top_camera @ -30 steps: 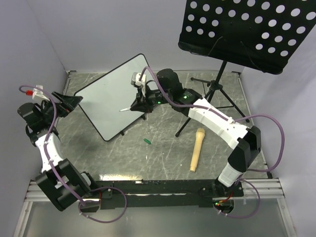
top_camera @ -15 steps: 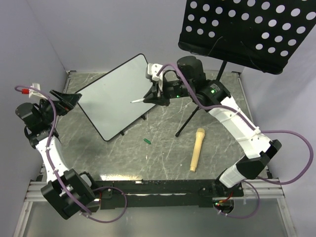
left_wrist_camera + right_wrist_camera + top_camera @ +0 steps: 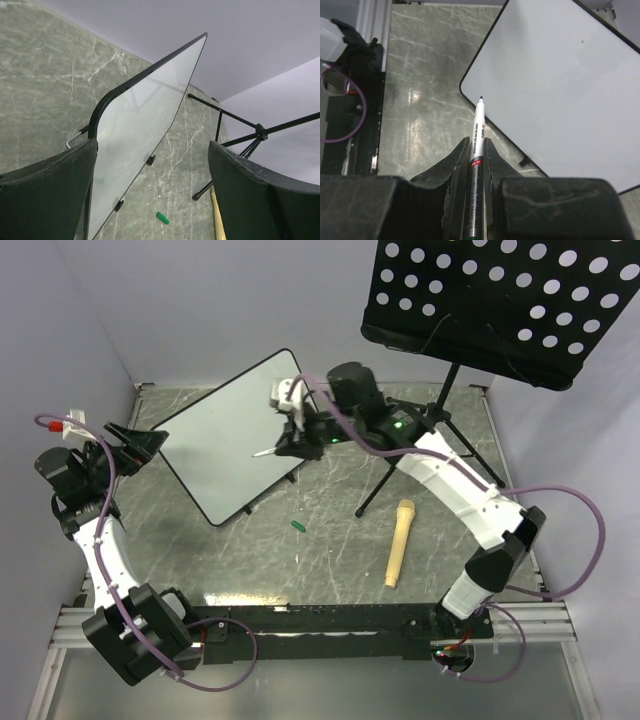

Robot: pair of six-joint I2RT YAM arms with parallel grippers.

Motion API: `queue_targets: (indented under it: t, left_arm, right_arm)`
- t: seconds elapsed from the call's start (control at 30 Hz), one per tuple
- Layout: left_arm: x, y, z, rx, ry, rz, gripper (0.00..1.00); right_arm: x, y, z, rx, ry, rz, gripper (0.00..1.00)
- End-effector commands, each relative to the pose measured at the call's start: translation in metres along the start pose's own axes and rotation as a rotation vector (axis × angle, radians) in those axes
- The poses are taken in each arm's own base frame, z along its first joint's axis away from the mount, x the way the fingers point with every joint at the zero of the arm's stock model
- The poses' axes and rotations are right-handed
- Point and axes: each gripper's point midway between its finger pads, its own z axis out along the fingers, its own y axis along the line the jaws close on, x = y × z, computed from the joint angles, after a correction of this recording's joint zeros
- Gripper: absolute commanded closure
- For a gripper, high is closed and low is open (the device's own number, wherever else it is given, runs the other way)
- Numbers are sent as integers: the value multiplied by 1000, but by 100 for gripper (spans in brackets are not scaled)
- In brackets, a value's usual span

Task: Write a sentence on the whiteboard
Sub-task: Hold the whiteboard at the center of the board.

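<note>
Marker (image 3: 478, 131) sits pinched in the right gripper (image 3: 477, 145), near the blank whiteboard (image 3: 560, 85); left gripper (image 3: 152, 190) spread wide. Next, I think: press tip down, start writing.

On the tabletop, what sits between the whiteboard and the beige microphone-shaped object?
In the top view, a small green cap and a black tripod leg's foot lie between the black-framed white whiteboard and the beige microphone-shaped object.

Soft, even overhead light leaves faint shadows and a pale sheen on the whiteboard (image 3: 140, 115) (wrist foregrounds blur).
</note>
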Motion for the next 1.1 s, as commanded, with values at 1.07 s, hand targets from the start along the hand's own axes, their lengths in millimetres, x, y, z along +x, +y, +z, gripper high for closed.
queue_targets:
  t: [1.07]
  left_arm:
    - [7,23,24,70,97,81,28]
  right_arm:
    - [-30,-31,164,145,-199,-159,100]
